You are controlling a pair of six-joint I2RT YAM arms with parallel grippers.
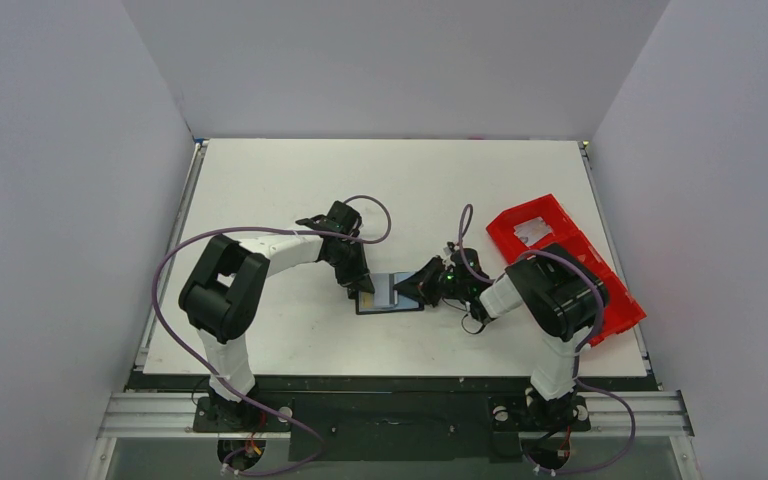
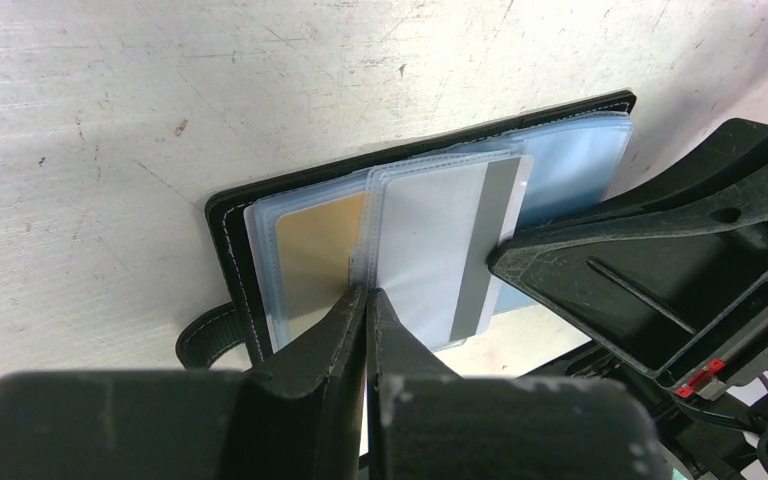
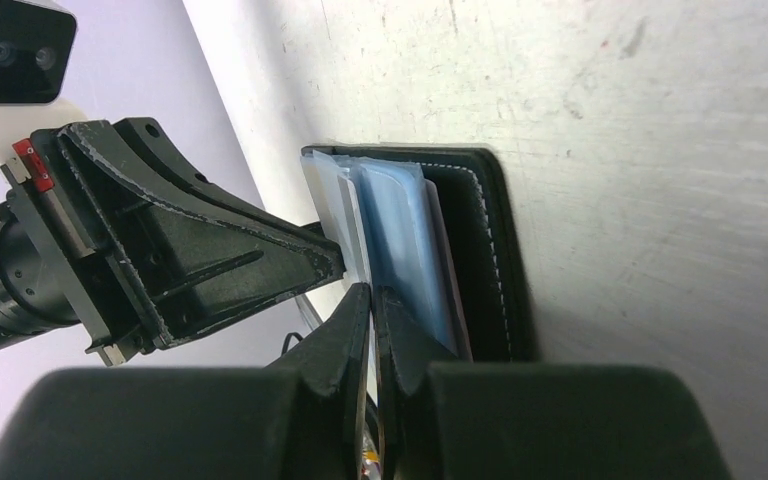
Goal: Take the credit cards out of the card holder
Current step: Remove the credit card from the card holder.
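The left hand (image 2: 367, 300) has its fingers pressed together. Their tips meet at the side edge of a clear sleeve (image 2: 400, 185), just where a gold card (image 2: 310, 260) borders a white card (image 2: 425, 250) with a grey stripe. Whether a sleeve leaf is caught between the tips cannot be told. The right hand (image 3: 371, 297) is pressed together as well, its tips at the edge of the blue-tinted sleeves. In the left wrist view its tip comes in from the right of the frame and touches the white card beside the stripe. No gap shows between its fingers, and I cannot tell whether it pinches anything.

The card holder (image 1: 390, 296) lies open and flat on the bench (image 1: 410, 180), at the lower centre of the top view. The left hand is at its left edge and the right hand at its right edge, so the two tips nearly meet over it. Its black stitched cover faces down and the sleeves, with cards in them, face up. The small black closing tab (image 2: 205, 340) sticks out at the lower left of the left wrist view.

A red tray (image 1: 520, 222) sits well apart from the holder at the right of the top view, near the bench's right edge, its left side partly hidden under the right arm.
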